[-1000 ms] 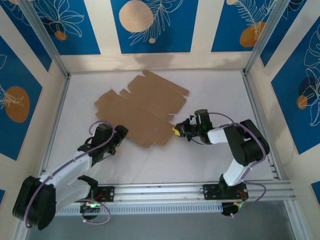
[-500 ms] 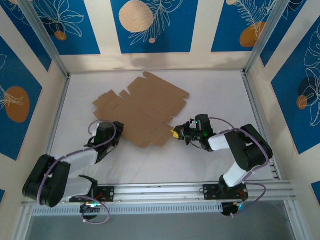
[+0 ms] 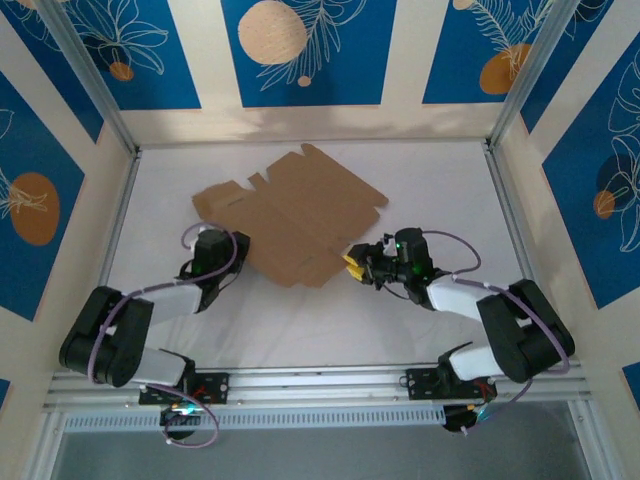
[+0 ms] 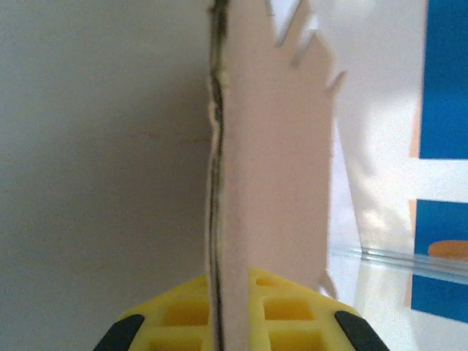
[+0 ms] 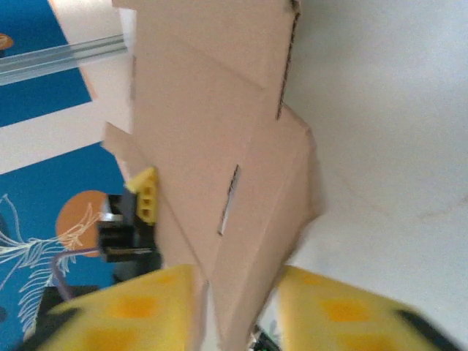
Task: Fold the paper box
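The paper box (image 3: 290, 215) is a flat brown die-cut sheet lying mid-table, its flaps spread out. My left gripper (image 3: 237, 246) is at its near-left edge. In the left wrist view the paper box (image 4: 278, 146) runs edge-on between the yellow pads (image 4: 292, 314), and my left gripper (image 4: 234, 296) is shut on it. My right gripper (image 3: 352, 262) is at the sheet's near-right corner. In the right wrist view that corner of the paper box (image 5: 212, 110) pokes between my right gripper's (image 5: 238, 307) spread yellow fingers, with gaps on both sides. The left gripper's yellow fingers (image 5: 146, 194) hold the near-left edge.
White table (image 3: 440, 190) enclosed by aluminium frame posts and blue-patterned walls (image 3: 300, 50). A metal rail (image 3: 330, 380) carries both arm bases along the near edge. Bare table lies behind and to the right of the sheet.
The sheet has shifted a little to the right and away from the bases. The left arm has folded back and its gripper moved farther along with the edge. The right arm has stretched higher.
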`<action>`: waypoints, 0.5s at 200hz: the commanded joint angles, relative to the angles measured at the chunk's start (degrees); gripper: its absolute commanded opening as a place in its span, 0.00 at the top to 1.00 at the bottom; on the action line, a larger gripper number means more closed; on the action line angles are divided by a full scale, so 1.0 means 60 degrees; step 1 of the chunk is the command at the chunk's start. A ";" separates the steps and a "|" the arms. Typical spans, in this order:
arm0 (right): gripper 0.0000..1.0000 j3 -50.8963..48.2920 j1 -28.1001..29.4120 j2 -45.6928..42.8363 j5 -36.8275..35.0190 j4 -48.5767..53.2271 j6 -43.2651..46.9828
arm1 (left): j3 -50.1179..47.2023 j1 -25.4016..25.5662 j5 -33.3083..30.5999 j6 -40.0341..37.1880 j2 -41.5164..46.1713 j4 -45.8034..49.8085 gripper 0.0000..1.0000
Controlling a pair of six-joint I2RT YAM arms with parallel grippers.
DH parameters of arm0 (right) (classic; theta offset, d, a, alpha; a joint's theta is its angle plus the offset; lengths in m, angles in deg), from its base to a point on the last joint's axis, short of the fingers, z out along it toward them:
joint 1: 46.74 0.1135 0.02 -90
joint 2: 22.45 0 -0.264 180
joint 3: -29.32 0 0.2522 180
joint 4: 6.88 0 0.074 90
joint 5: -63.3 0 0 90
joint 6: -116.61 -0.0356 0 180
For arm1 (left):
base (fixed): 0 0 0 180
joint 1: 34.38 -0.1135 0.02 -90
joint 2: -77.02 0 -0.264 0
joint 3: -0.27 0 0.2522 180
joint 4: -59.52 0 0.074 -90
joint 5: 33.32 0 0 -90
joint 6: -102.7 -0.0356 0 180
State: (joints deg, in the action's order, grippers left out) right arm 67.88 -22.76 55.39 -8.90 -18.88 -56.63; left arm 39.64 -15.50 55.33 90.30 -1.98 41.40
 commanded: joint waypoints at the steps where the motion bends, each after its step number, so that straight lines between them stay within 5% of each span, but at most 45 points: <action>1: 0.38 0.0672 -0.0016 -0.0789 -0.0700 0.3296 0.1294 | 0.1283 -0.0242 0.0552 -0.2099 0.0599 0.1538 0.96; 20: 0.21 0.1542 0.0082 -0.1874 -0.1785 0.6049 0.2694 | 0.3012 -0.0260 0.1262 -0.4314 0.0536 0.3634 1.00; 49: 0.19 0.3191 0.0221 -0.3134 -0.3150 0.8988 0.5184 | 0.5622 -0.0274 0.2165 -0.7692 0.0010 0.6453 1.00; 100: 0.24 0.6324 0.0382 -0.2572 -0.4823 0.9702 0.9347 | 0.9134 -0.0231 0.3940 -1.1673 -0.0859 0.9331 1.00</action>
State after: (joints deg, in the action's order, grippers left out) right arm 99.51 -20.90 37.58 -30.41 33.88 -16.89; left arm 86.57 -16.68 71.44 37.80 -4.08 83.59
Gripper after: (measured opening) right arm 0.767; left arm 0.070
